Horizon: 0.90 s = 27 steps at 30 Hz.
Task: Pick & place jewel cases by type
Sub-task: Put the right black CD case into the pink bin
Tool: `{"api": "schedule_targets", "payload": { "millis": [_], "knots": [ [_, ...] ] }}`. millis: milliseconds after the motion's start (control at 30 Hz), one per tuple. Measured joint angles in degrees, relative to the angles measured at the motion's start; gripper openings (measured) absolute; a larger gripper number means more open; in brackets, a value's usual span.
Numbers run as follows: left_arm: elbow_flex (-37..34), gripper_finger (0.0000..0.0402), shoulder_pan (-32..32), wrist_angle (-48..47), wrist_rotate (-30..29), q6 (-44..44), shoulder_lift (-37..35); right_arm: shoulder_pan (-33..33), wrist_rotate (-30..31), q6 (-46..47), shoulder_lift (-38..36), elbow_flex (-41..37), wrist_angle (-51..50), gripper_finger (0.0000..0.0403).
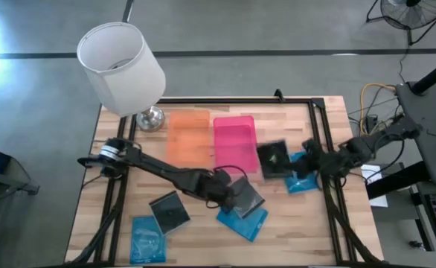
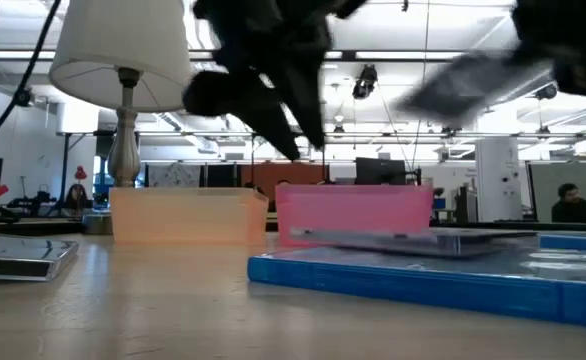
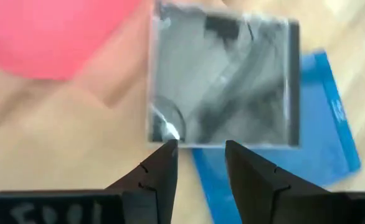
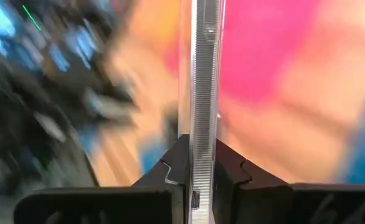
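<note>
My right gripper (image 1: 294, 158) (image 4: 199, 146) is shut on a dark grey jewel case (image 1: 271, 158), held in the air beside the pink tray's right wall; in the low view this case (image 2: 468, 80) shows high up. My left gripper (image 1: 229, 187) (image 3: 201, 152) is open and raised, fingers pointing down at the near edge of another dark case (image 3: 223, 81) (image 1: 248, 197). That case lies flat on a blue case (image 1: 244, 221) (image 2: 423, 280). A blue case (image 1: 304, 180) lies under the right gripper. Another dark case (image 1: 170, 211) and a blue one (image 1: 147, 240) lie front left. My right gripper pinches the dark case between its two fingers at the case's right edge (image 4: 204, 124), one finger on each flat face. The fingers come roughly level from the table's right. The case is lifted clear of the table and sits slightly tilted.
An orange tray (image 1: 188, 138) and a pink tray (image 1: 234, 141) stand side by side at the table's middle, far half. A lamp with a white shade (image 1: 121, 67) stands at the far left corner. A black frame (image 1: 322, 149) runs along the table's edges.
</note>
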Motion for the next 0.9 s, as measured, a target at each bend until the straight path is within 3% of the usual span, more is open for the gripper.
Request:
{"api": "schedule_targets", "payload": {
  "millis": [100,267,400,633,800,900],
  "knots": [
    [-3.74,0.0117,-0.27,1.17,-5.25,-3.56,-5.35,-3.85,3.14,-3.07,2.46,-0.60,8.80,0.0024],
    [-14.35,0.0117,-0.61,8.66,-7.91,-7.96,-17.78,-14.05,-0.65,-6.67,12.14,-2.45,16.81,0.0024],
    [-24.81,0.0117,-0.83,19.47,-7.30,-10.70,-27.95,-23.89,-10.41,-11.35,20.29,-2.51,28.93,0.0026],
    [-38.31,0.0117,-1.16,22.65,-9.70,-15.36,-41.26,-40.55,-28.96,-11.18,34.63,-1.51,38.71,0.0029],
    [-44.20,0.0117,-1.28,22.49,-8.64,-16.89,-48.41,-43.50,-39.32,-11.62,43.23,2.70,38.44,0.0073],
    [-46.61,0.0117,-1.35,22.76,-8.61,-17.02,-51.05,-42.68,-40.25,-12.34,46.82,5.68,35.19,0.0124]
  ]
}}
